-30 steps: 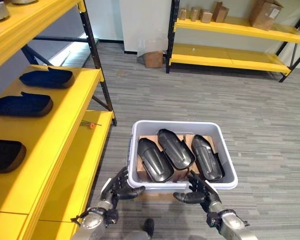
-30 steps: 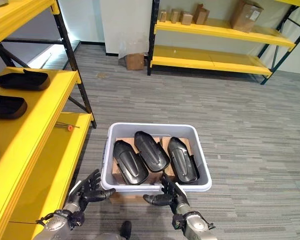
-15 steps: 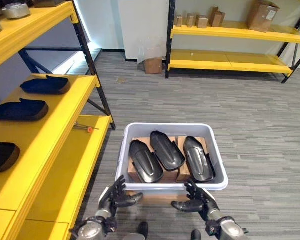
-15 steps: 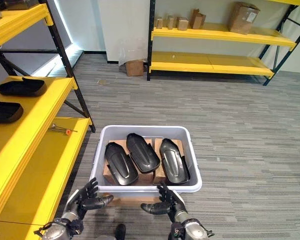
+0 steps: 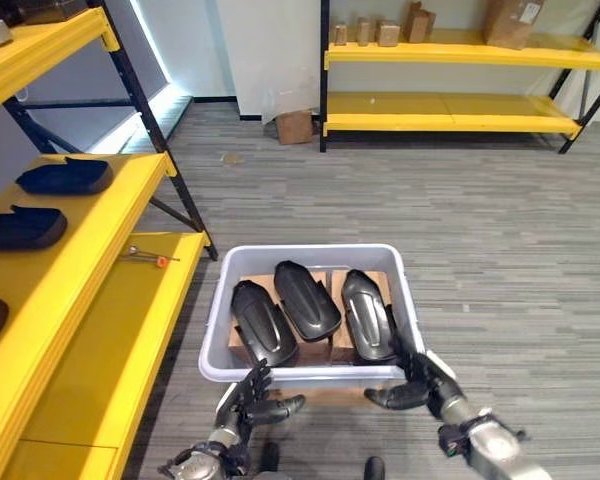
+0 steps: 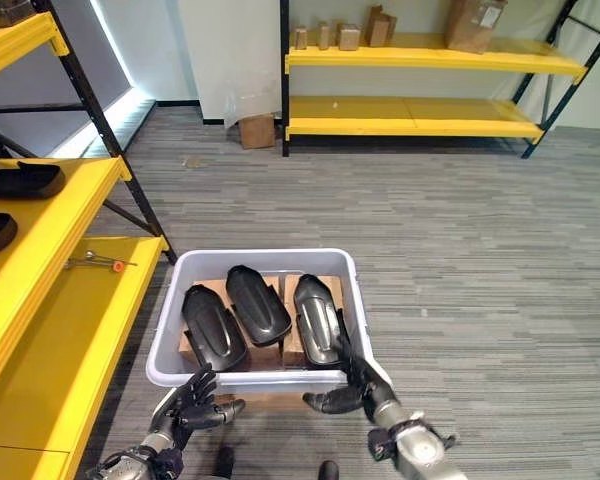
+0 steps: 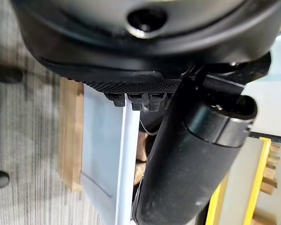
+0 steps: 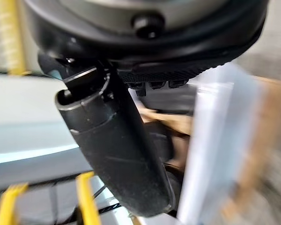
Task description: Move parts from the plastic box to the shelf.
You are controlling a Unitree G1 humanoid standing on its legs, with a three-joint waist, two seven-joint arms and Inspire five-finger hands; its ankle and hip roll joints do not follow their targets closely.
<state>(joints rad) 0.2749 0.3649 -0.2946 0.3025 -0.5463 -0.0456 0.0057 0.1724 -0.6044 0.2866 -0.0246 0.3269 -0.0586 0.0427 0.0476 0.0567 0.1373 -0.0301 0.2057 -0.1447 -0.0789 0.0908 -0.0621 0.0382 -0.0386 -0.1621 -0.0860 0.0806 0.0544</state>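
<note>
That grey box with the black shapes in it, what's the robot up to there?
The robot is reaching toward a plastic box on the floor that holds three dark parts, lying side by side. Its left hand and right hand are both open at the box's near rim, holding nothing. More parts of that kind already lie on the yellow shelf to its left, so none is being carried right now.

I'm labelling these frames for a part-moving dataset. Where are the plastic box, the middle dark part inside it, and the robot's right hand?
plastic box (image 5: 212, 366), left eye view, near-left corner of its rim.
middle dark part (image 5: 306, 298), left eye view, centre of its top shell.
right hand (image 5: 420, 380), left eye view, back of the palm.
</note>
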